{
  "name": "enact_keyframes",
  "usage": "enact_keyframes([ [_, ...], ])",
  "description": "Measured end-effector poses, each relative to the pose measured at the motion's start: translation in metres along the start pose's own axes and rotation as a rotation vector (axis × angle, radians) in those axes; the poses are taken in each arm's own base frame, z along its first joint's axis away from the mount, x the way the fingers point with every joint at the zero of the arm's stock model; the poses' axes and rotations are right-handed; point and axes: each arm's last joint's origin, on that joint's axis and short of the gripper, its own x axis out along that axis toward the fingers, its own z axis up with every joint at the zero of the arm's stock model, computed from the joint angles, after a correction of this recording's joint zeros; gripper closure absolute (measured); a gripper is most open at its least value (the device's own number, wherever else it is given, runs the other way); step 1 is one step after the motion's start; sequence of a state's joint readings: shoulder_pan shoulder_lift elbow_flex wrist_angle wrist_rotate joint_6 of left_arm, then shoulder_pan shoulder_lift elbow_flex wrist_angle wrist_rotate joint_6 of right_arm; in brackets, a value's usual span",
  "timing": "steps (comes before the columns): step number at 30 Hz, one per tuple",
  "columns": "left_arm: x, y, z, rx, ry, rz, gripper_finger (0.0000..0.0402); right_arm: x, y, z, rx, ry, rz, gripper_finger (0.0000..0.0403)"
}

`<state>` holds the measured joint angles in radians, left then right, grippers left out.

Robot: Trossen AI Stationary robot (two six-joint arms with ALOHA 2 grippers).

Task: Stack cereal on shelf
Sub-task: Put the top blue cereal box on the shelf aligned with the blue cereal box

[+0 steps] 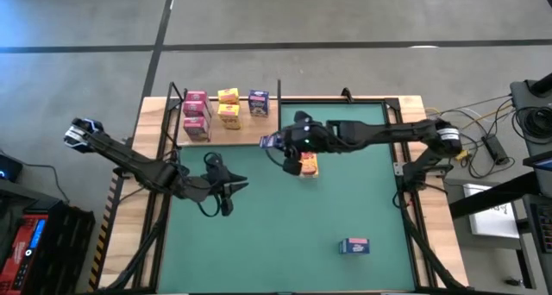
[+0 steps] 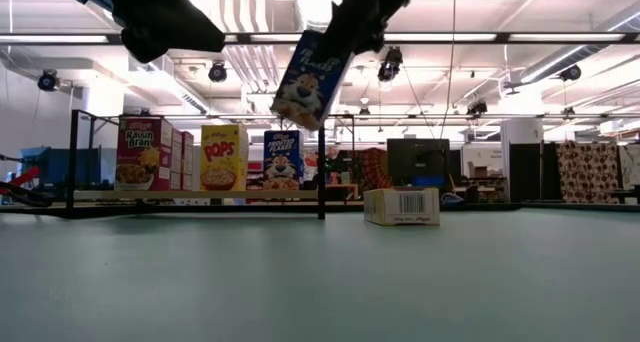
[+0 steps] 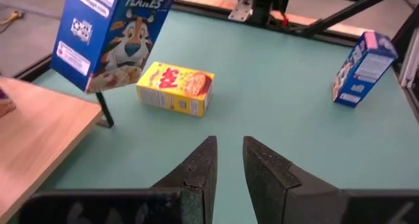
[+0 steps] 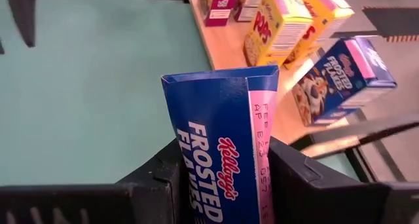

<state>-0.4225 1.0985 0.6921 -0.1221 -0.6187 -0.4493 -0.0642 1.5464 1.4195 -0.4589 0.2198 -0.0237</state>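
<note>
- A green mat (image 1: 259,243) is spread over the wood table, with a big bright workshop seen behind it.
- Left gripper (image 1: 226,191) is parked around 9 o'clock on the mat, fingers (image 3: 200,168) only a crack apart, nothing held.
- The shelf (image 1: 220,138) sits at 11 o'clock, loaded with pink, yellow and blue boxes.
- A tilted blue Frosted Flakes box (image 2: 310,79) is clamped in the right gripper (image 1: 285,144), lifted just off the shelf's right end.
- A yellow box (image 1: 308,165) is lying flat right beside it.
- Another blue box (image 1: 354,246) is left at 5 o'clock.
</note>
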Motion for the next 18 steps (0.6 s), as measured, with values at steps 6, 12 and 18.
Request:
enact_keyframes([
  [6,-0.005,0.004,-0.001,-0.028,0.017,0.011,0.0345,0.021,-0.013,0.014,-0.06,0.015,-0.033,0.0264],
  [12,-0.009,0.009,-0.004,-0.048,0.056,0.033,0.0345,0.036,-0.035,0.023,-0.059,0.019,-0.063,0.0264],
  [18,-0.011,0.011,-0.004,-0.056,0.068,0.039,0.0345,0.054,-0.054,0.026,-0.04,0.028,-0.08,0.0264],
])
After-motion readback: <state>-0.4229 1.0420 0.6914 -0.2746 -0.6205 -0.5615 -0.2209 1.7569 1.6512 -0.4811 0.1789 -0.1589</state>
